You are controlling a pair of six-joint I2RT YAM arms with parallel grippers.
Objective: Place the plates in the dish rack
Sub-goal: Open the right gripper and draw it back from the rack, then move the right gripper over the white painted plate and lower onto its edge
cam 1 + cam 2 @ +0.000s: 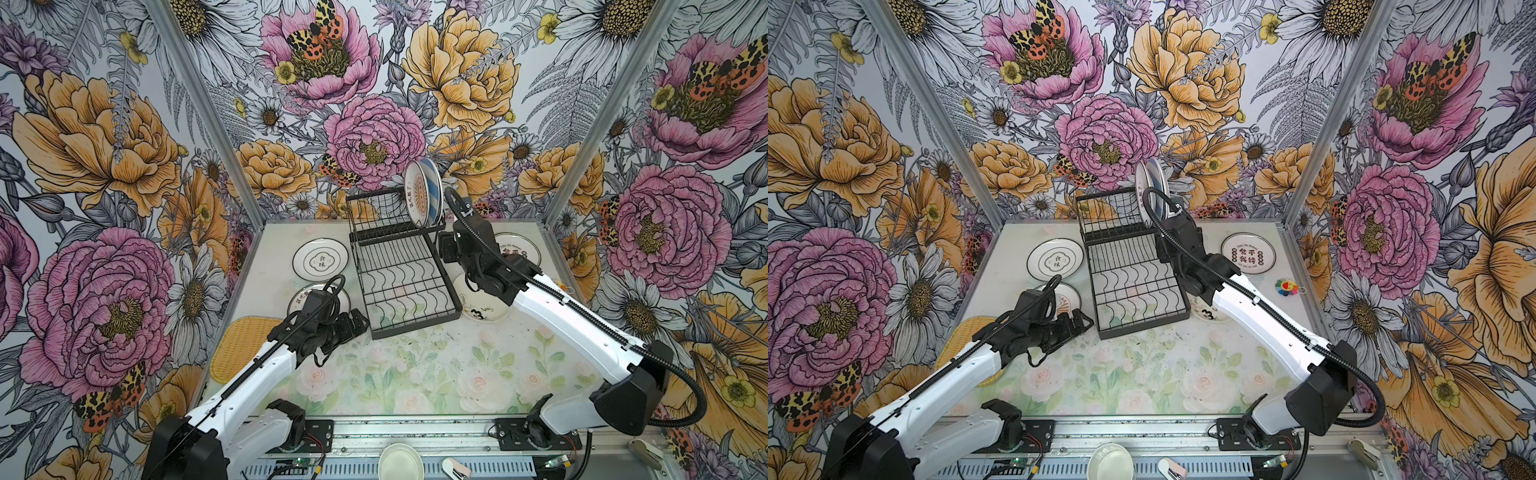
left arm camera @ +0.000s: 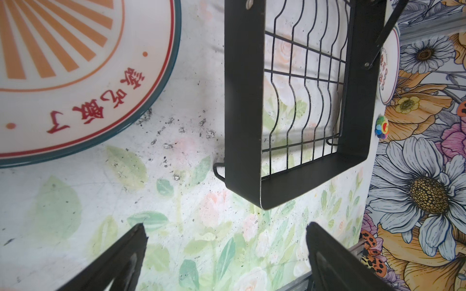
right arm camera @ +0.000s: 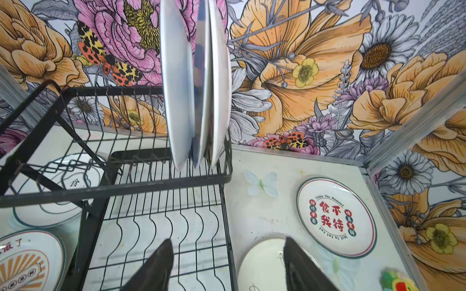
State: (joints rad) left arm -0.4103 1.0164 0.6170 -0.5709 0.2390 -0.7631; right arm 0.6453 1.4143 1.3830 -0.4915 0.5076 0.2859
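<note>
The black wire dish rack (image 1: 405,286) (image 1: 1133,286) stands mid-table. Three plates (image 1: 424,193) (image 3: 196,88) stand on edge at the right end of its raised tier. My right gripper (image 1: 446,249) (image 3: 228,239) hangs open and empty just in front of them, over the rack's right rim. More plates lie flat: a white one with characters (image 1: 320,259), an orange-sunburst one (image 2: 75,75) under my left arm, a doodled one (image 1: 482,309) under my right arm, a red-lettered one (image 1: 1248,253). My left gripper (image 1: 357,324) (image 2: 226,225) is open and empty beside the rack's front left corner.
A yellow woven tray (image 1: 241,349) lies at the left edge under my left arm. A small colourful toy (image 1: 1286,286) sits by the right wall. A pale bowl (image 1: 401,461) rests on the front rail. Metal frame posts and flowered walls close in three sides.
</note>
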